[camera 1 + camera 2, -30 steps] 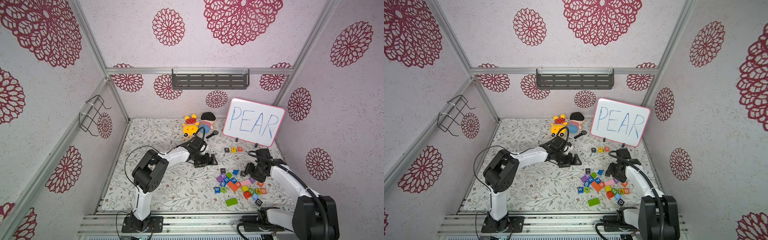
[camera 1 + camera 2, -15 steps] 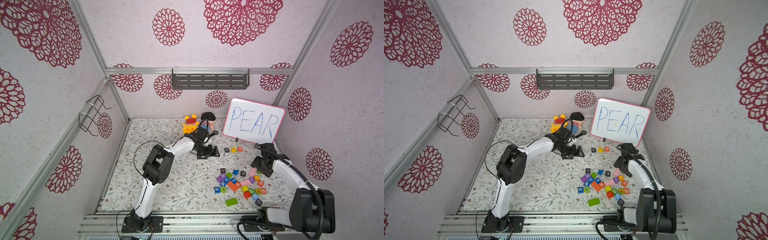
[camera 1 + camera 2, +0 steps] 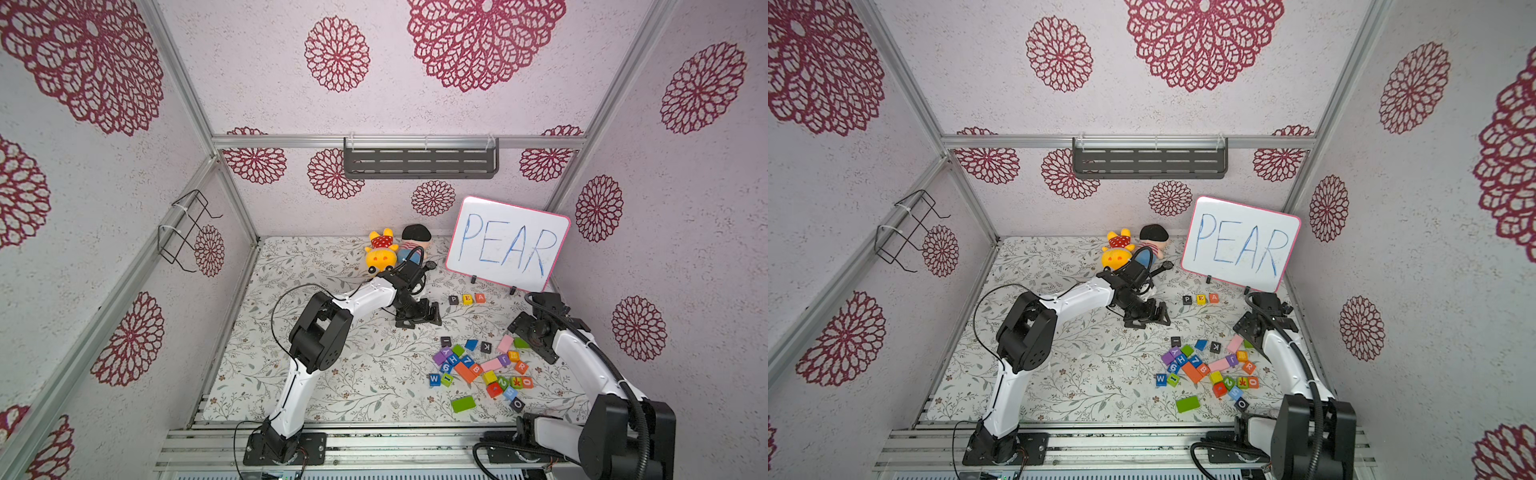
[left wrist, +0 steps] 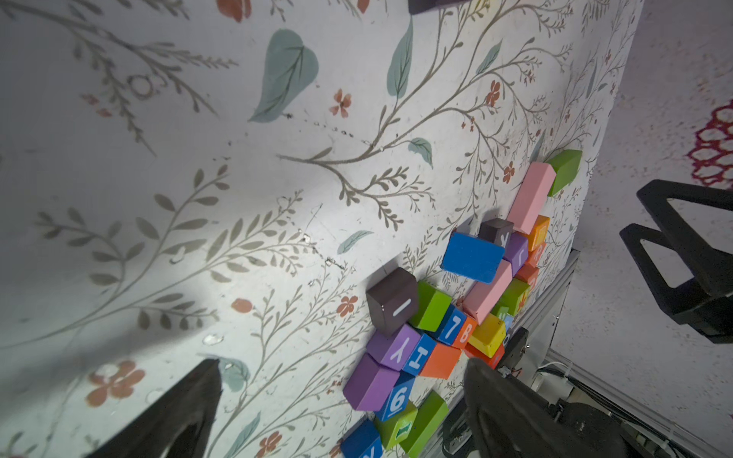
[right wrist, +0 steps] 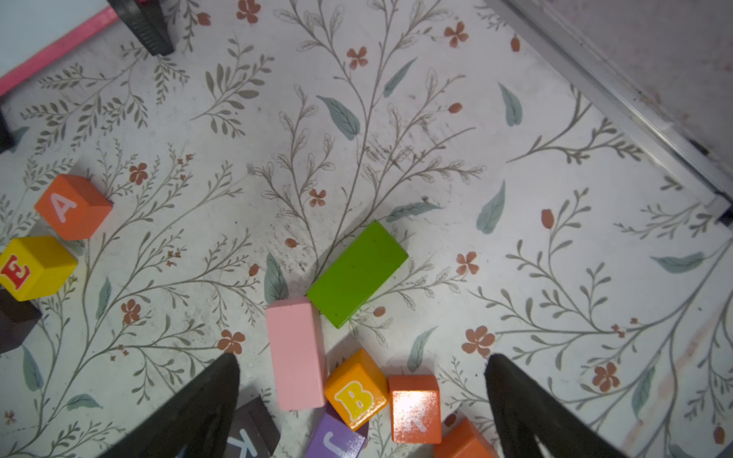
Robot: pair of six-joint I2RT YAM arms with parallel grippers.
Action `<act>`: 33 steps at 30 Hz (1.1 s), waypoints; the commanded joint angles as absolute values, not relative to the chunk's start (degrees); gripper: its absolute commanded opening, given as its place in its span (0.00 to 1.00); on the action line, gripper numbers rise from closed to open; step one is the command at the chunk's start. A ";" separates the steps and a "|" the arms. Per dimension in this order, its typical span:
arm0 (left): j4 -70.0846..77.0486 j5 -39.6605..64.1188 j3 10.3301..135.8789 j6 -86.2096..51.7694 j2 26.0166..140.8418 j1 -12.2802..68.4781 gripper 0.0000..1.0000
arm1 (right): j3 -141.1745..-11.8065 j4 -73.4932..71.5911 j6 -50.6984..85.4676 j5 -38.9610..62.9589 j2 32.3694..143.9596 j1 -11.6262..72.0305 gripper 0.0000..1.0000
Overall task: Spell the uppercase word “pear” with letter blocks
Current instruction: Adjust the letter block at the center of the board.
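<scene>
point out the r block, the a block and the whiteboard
R block [image 5: 415, 408]: right wrist view, glossy top face.
A block [image 5: 63, 206]: right wrist view, lettered face.
Whiteboard [image 3: 507, 245]: a top view, white writing surface.

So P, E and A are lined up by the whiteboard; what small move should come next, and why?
Probably lower the open right gripper onto the R block. P block, E block and A block already sit in a row, while R lies in the pile between the spread fingers, beside the B block.
</scene>
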State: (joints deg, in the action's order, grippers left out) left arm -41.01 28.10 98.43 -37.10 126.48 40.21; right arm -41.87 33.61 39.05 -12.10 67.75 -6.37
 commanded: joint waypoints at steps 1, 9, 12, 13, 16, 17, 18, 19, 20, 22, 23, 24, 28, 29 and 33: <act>-40.15 26.54 97.47 -37.68 125.05 40.25 0.98 | -40.40 35.48 39.24 -8.36 66.52 -9.04 0.99; -34.97 26.02 90.48 -37.76 119.99 38.36 0.98 | -40.48 41.90 36.26 -3.01 70.13 -10.63 0.98; -33.59 25.80 88.20 -37.10 118.20 37.82 0.98 | -40.85 44.55 36.12 -2.28 70.97 -10.63 0.98; -32.96 25.97 87.34 -37.09 117.49 37.63 0.98 | -40.47 44.56 36.21 -1.46 71.29 -10.63 0.97; -30.56 27.07 84.90 -37.14 115.83 37.04 0.98 | -39.19 45.08 36.96 -1.78 72.94 -10.63 0.97; -29.93 27.52 84.12 -37.10 115.30 36.80 0.98 | -38.73 45.13 37.17 -1.72 73.61 -10.59 0.97; -29.42 27.87 83.58 -37.11 114.98 36.50 0.98 | -38.23 44.64 37.41 -1.29 74.19 -10.63 0.97; -28.74 28.26 82.89 -37.09 114.55 36.18 0.98 | -37.90 43.94 37.49 -0.98 74.54 -10.59 0.96; -28.17 28.63 82.18 -37.11 114.35 35.80 0.98 | -37.48 43.10 37.67 -0.63 74.84 -10.61 0.95; -27.78 29.04 81.36 -36.75 113.95 35.22 0.98 | -36.61 41.19 37.89 0.42 74.74 -10.60 0.93; -27.68 29.11 80.98 -36.59 113.66 35.02 0.98 | -36.01 40.24 38.11 1.01 74.55 -10.53 0.92; -27.46 29.09 80.59 -36.54 113.47 34.90 0.98 | -35.47 39.25 38.20 1.96 74.34 -10.54 0.91; -25.49 29.44 78.88 -37.13 113.07 34.80 0.98 | -34.34 36.33 39.36 4.95 73.61 -9.39 0.85; -25.02 29.66 78.64 -37.40 113.08 34.80 0.98 | -34.70 36.34 39.30 4.82 73.56 -8.78 0.85; -23.61 30.54 78.60 -37.90 113.36 34.76 0.98 | -37.77 39.12 37.80 0.57 73.70 -8.35 0.83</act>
State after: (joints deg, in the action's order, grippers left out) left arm -26.74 29.12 78.67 -37.78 115.09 34.87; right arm -36.05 36.34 38.09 3.20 73.58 -8.67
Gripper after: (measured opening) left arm 0.981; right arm 0.835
